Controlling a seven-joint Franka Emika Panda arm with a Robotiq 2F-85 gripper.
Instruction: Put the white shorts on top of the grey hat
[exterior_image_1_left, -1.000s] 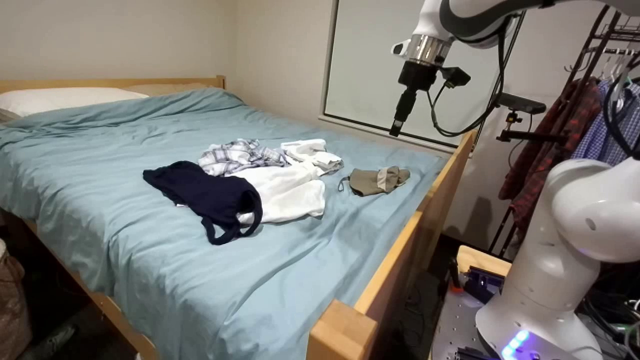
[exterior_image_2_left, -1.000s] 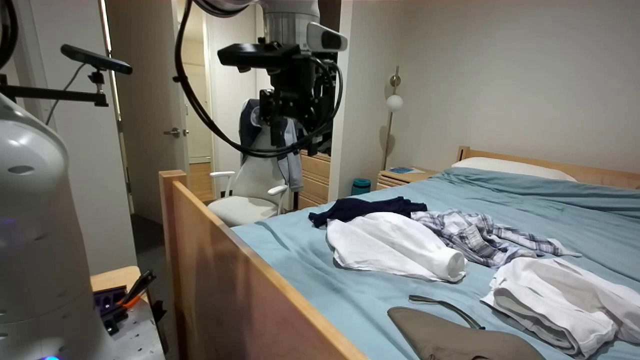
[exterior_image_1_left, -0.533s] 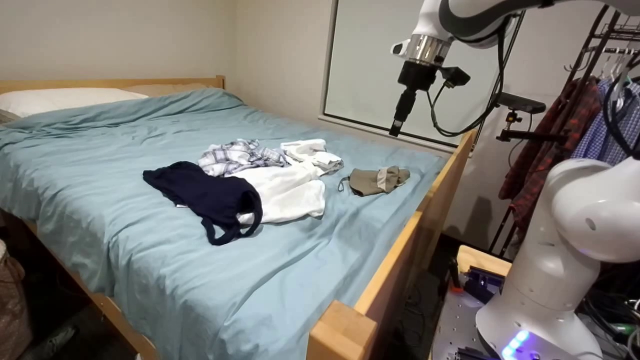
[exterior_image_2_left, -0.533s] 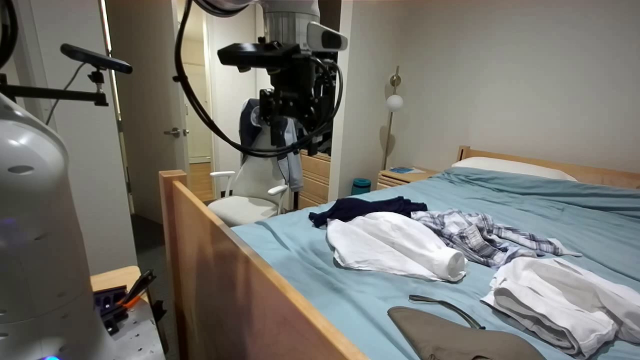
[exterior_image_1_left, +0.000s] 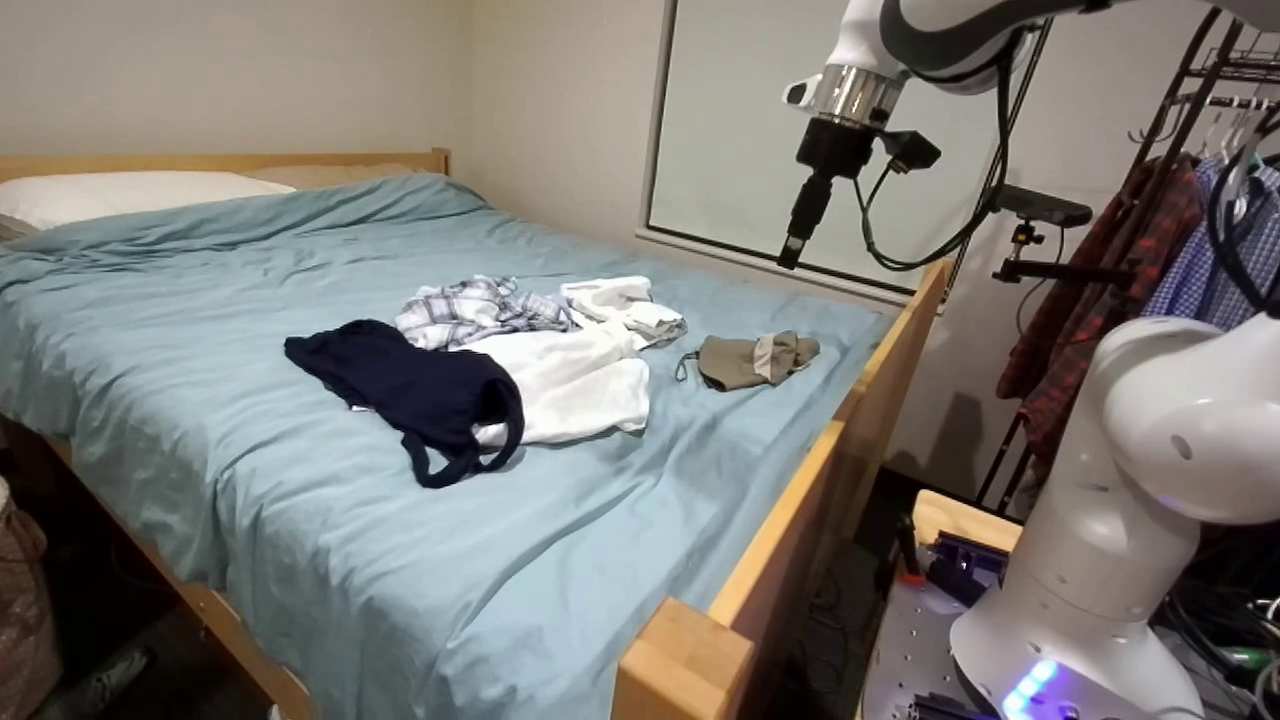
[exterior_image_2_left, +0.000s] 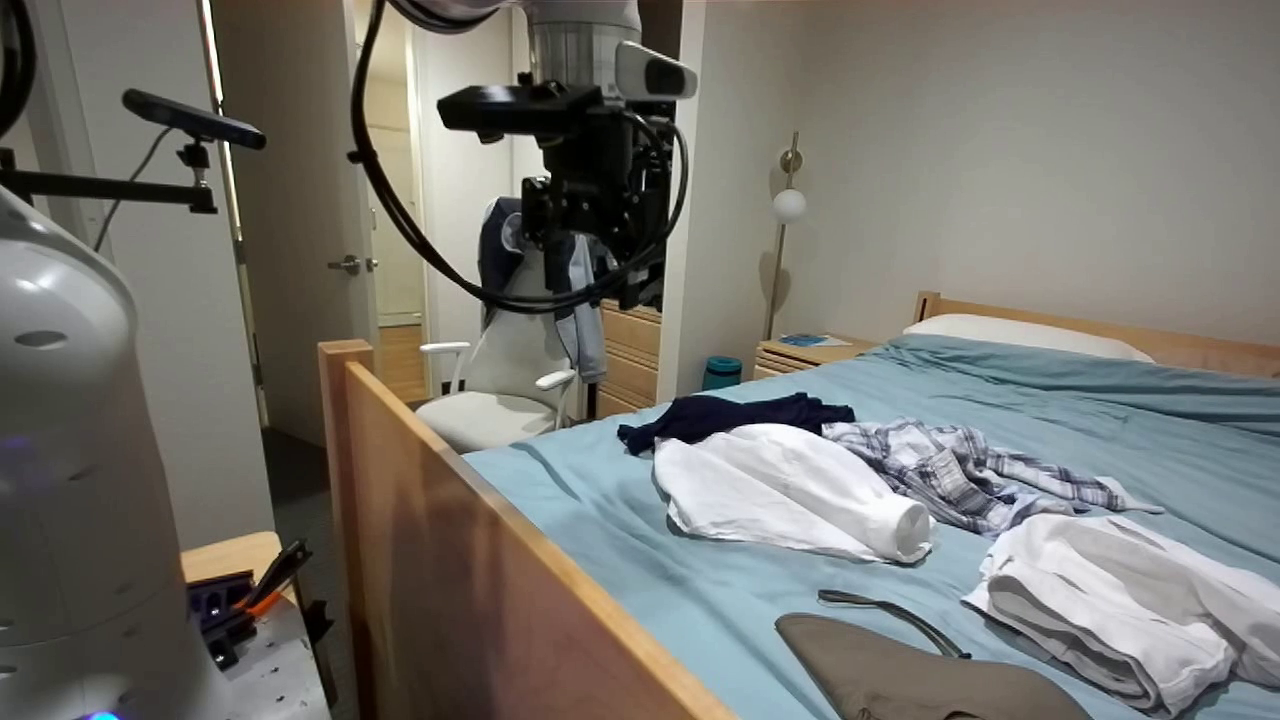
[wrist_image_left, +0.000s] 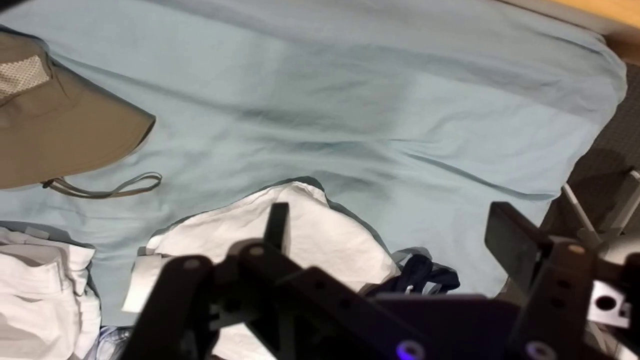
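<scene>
Pincer up above the surface, jaws spread wide apart — white shorts lie below it, well off to one side — lower left in the wrist view, near the grey hat but not touching it.

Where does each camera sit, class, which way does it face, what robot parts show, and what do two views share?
An exterior view: high near a bedpost, facing across the bed toward the headboard; arm and claw show.
An exterior view: near the hat, facing along the footboard toward the chair; claw and part of the arm show.
Wrist view: on the arm, facing down at the bed; claw shows, fingers spread.
Shared: both exterior views show bed, hat and claw.
</scene>
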